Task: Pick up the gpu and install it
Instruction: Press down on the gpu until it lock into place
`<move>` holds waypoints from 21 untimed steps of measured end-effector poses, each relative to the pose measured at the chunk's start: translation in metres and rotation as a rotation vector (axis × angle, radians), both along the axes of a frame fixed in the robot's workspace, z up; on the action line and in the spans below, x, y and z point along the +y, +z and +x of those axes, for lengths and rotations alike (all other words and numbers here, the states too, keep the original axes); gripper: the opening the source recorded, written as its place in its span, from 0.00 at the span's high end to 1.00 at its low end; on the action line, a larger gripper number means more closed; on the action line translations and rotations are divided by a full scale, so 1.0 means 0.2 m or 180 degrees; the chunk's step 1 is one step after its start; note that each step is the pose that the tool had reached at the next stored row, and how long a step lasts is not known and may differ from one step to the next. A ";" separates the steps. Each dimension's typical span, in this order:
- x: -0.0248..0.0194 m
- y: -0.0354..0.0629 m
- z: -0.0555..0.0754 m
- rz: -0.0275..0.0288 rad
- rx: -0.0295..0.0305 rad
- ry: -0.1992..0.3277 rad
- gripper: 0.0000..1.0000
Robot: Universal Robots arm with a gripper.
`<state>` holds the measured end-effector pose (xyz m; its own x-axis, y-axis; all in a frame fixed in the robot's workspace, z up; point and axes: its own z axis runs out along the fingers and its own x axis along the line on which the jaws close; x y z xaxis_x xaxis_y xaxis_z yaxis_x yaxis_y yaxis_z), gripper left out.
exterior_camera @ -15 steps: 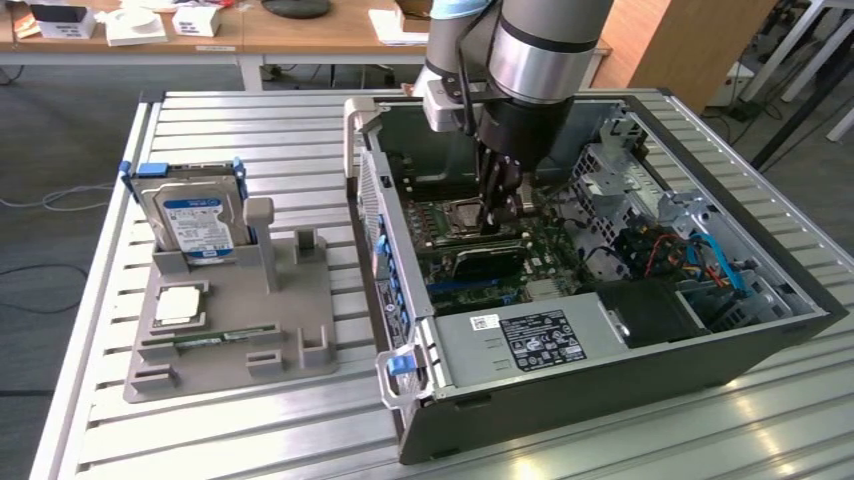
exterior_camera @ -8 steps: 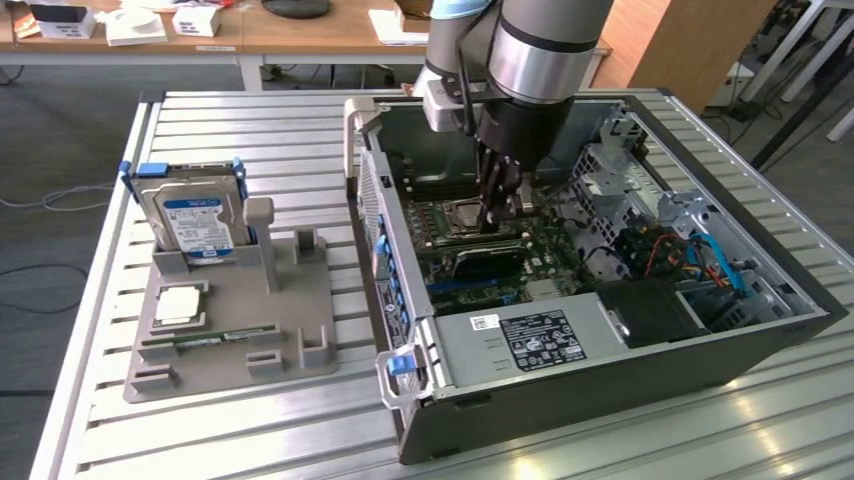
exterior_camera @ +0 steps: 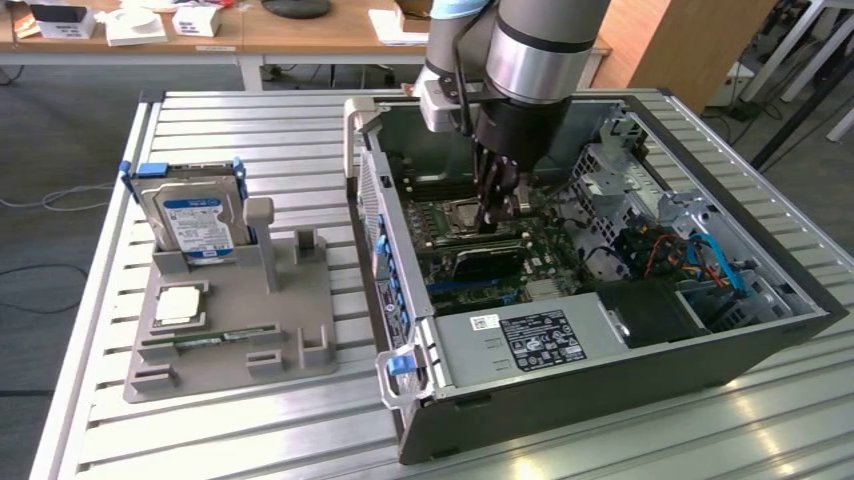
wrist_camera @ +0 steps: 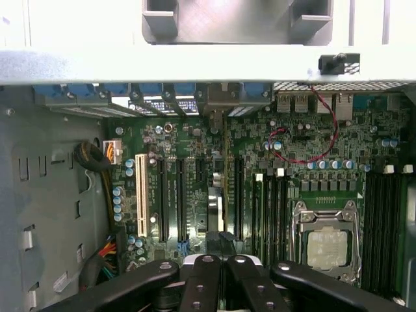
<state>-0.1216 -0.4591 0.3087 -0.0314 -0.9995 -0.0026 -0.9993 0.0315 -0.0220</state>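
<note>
STEP: install, judged | CLAW: gripper (wrist_camera: 218, 273) fully closed on nothing, gpu (wrist_camera: 216, 211) edge-on below in motherboard (wrist_camera: 195, 136) slot, frame centre | NEXT NEEDS: square alignment, straight firm seating.

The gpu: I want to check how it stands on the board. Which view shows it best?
The exterior view: the gpu shows its black face, standing upright on the motherboard below the gripper. The wrist view sees the gpu edge-on, a thin strip running from the jaws toward the case's rear wall.
</note>
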 end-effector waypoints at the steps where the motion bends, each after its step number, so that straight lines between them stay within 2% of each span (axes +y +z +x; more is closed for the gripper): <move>1: 0.000 -0.002 -0.02 0.0000 0.0000 0.0000 0.89; 7: 0.010 -0.021 -0.11 -0.0001 0.0000 0.0000 0.89; 11: 0.010 -0.022 -0.11 -0.0002 0.0000 0.0000 0.89; 17: 0.010 -0.063 -0.11 -0.0001 0.0000 -0.0001 0.89; 21: 0.012 -0.075 -0.12 -0.0001 0.0000 -0.0001 0.89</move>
